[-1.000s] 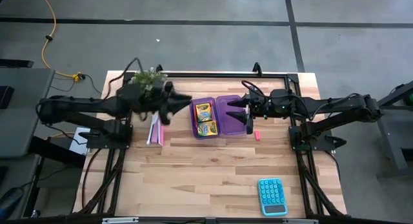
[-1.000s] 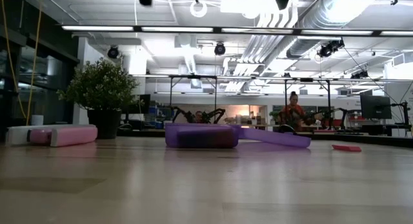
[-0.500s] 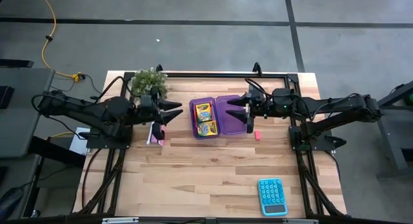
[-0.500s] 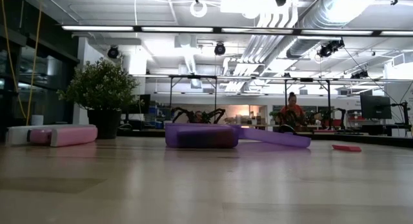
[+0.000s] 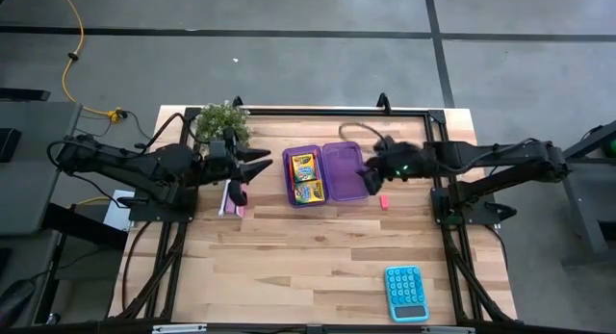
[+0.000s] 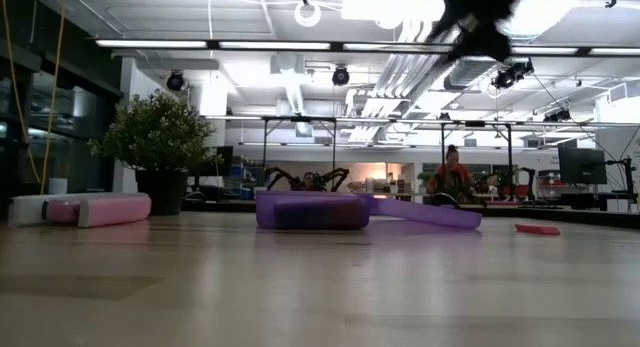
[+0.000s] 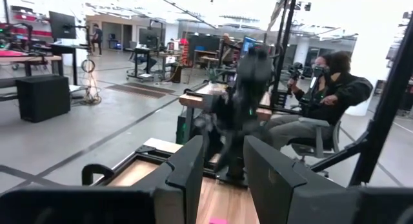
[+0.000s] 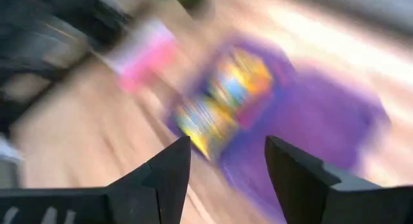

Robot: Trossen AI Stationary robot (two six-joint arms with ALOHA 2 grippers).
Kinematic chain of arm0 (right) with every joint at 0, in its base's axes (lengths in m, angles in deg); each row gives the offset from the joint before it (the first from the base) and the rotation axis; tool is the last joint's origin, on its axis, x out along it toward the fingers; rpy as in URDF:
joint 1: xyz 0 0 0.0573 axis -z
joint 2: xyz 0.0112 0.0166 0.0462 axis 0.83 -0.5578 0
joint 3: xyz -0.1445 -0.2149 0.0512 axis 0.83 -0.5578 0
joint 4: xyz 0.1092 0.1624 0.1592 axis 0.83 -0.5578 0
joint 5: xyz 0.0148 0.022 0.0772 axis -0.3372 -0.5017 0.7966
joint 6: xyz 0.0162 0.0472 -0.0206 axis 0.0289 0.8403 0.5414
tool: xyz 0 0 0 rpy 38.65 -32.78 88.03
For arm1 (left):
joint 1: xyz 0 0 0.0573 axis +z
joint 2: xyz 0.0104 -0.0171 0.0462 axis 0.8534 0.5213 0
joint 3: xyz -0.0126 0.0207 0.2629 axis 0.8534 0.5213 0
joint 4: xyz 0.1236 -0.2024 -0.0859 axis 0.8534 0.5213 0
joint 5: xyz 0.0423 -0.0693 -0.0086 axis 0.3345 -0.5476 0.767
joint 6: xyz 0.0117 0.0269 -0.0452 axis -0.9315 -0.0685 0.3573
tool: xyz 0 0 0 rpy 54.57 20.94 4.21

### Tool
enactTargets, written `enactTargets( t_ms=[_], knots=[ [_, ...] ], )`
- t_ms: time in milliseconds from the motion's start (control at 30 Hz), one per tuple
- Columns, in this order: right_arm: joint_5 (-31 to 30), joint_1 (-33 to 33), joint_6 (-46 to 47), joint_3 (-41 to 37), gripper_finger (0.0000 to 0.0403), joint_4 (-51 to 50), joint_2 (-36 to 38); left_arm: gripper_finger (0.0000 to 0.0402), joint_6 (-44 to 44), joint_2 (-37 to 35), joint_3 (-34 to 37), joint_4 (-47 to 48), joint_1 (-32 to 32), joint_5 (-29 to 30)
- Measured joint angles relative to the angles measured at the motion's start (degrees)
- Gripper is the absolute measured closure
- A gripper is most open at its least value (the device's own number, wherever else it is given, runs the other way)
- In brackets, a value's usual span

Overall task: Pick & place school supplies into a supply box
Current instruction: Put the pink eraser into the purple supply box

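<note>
The purple supply box [image 5: 325,173] lies open at the table's far middle. Its left half holds two yellow-green crayon boxes [image 5: 304,177], and its right half [image 5: 345,170] shows nothing inside. A tiny pink eraser [image 5: 383,201] lies on the wood just right of the box. My right gripper [image 5: 369,180] is open and empty over the box's right edge; its wrist view [image 8: 227,166] looks down on the crayon boxes [image 8: 222,104]. My left gripper [image 5: 252,172] is open and empty, left of the box, above the pink-and-white booklet [image 5: 232,194]. I see no pens.
A potted plant [image 5: 221,122] stands at the far left, behind my left gripper. A teal calculator [image 5: 406,293] lies near the front right corner. In the low view the box [image 6: 312,210] and the eraser [image 6: 537,228] lie flat on the wood. A person sits beyond the table [image 7: 322,101].
My left gripper has drawn back from the box toward the table's left edge and then kept still. My right gripper has come down and tipped toward the box's right half, moving fast. It now shows at the top of the low view.
</note>
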State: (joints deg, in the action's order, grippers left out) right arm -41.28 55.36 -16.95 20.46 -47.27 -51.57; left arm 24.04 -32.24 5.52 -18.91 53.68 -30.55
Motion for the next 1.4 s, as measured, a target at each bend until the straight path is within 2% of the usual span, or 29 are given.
enactTargets(
  t_ms=[167,367,467,600,767,967,1167,1400],
  knots=[
    [3.16,-0.04,19.84,-6.71,0.0211,-15.72,-0.32,0.0302,0.01,0.00,0.00,0.00,0.00,0.62],
    [8.44,-0.65,33.61,-19.48,0.0211,-11.76,-0.30,0.0302,0.50,0.02,0.00,0.00,0.00,0.62],
    [12.44,-0.63,35.15,-23.95,0.0211,-7.45,-0.30,0.0302,0.51,0.02,0.00,0.00,0.00,0.64],
    [12.08,-0.63,37.72,-25.81,0.0211,-4.33,-0.30,0.0302,0.63,0.02,0.00,-0.02,0.00,0.78],
    [10.40,-0.61,37.68,-23.88,0.0211,-4.19,-2.17,0.0302,0.67,0.02,0.00,-0.02,0.00,0.78],
    [9.83,-0.61,37.63,-21.67,0.0211,-4.60,-10.57,0.0302,1.08,0.04,0.00,-0.04,0.00,0.78],
    [3.55,-0.28,39.61,-19.34,0.0211,-5.06,-15.93,0.0302,1.28,0.04,0.00,-0.28,0.00,0.76],
    [5.73,0.38,40.77,-19.03,0.0211,-4.02,-19.49,0.0302,1.54,0.04,0.02,-0.47,0.00,0.60]
  ],
)
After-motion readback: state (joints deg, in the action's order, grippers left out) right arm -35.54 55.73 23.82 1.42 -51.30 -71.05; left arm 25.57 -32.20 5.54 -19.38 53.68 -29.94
